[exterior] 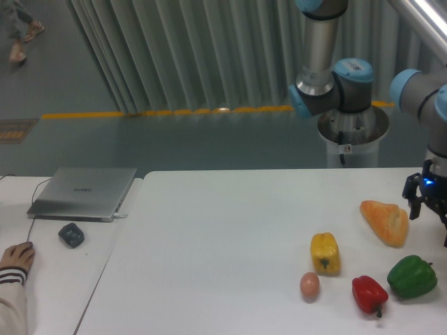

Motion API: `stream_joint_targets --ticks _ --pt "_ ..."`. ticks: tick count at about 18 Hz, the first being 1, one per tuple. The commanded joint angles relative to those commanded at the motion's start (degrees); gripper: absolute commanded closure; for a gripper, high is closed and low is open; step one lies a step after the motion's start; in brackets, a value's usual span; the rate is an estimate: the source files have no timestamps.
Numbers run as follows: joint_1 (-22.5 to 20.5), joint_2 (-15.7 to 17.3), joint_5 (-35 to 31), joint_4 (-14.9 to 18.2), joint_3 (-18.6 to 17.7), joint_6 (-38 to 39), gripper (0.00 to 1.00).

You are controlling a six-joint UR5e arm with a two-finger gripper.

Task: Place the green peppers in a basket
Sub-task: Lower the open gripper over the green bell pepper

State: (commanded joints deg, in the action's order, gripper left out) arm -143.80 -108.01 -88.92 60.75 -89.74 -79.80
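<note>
The green pepper [412, 277], glossy and lobed, lies on the white table [223, 237] near its front right corner. My gripper [429, 218] hangs at the right edge of the view, above and slightly behind the pepper. It is partly cut off by the frame. Its dark fingers [412, 206] are spread open with nothing between them. No basket is in view.
A red pepper [369, 293] lies just left of the green one. Further left are a yellow pepper [325, 253] and an egg [309, 284]. An orange bread-like piece [385, 222] sits beside the gripper. On the left are a laptop [84, 192], a grey object [71, 234] and a person's hand [15, 257].
</note>
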Motion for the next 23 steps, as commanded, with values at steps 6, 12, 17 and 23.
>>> stream_joint_targets --ticks 6,12,17,23 --pt "4.05 -2.90 -6.61 -0.89 1.05 0.43 0.00" --pt "4.75 -4.57 -6.79 -0.63 0.36 0.43 0.00" --pt "4.85 -5.89 -6.96 -0.54 -0.09 0.52 0.00" --pt "4.85 -6.77 -6.88 -0.63 0.35 0.43 0.00"
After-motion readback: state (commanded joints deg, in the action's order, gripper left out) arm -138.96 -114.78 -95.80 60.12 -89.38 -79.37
